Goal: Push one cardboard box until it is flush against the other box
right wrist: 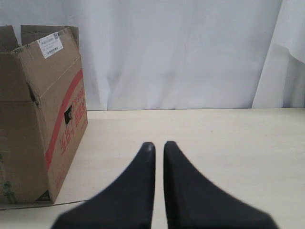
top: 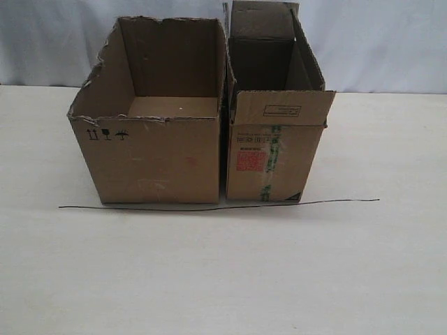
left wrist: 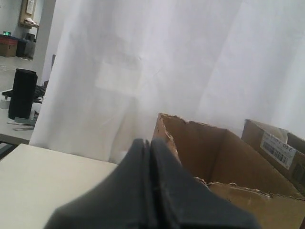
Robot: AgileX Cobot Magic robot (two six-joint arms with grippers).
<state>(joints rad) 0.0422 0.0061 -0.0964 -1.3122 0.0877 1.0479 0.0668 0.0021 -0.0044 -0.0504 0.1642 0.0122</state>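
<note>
In the exterior view the wide cardboard box (top: 157, 153) with ragged top edges and small black symbols stands side by side with the other box (top: 276, 150), narrower, with red print and green-striped tape. Their facing walls touch or nearly touch. Neither gripper shows in that view. My left gripper (left wrist: 149, 143) is shut with nothing in it, raised beside the torn corner of the cardboard box (left wrist: 209, 152); the other box (left wrist: 276, 148) shows behind it. My right gripper (right wrist: 158, 144) is raised over the table, its fingers all but together and empty, well apart from the other box (right wrist: 43, 119).
A thin dark wire (top: 216, 206) lies on the pale table (top: 223, 279) along the front of both boxes. A white curtain (top: 377, 42) hangs behind. Past the curtain's edge, the left wrist view shows a black object (left wrist: 21, 93) on a desk.
</note>
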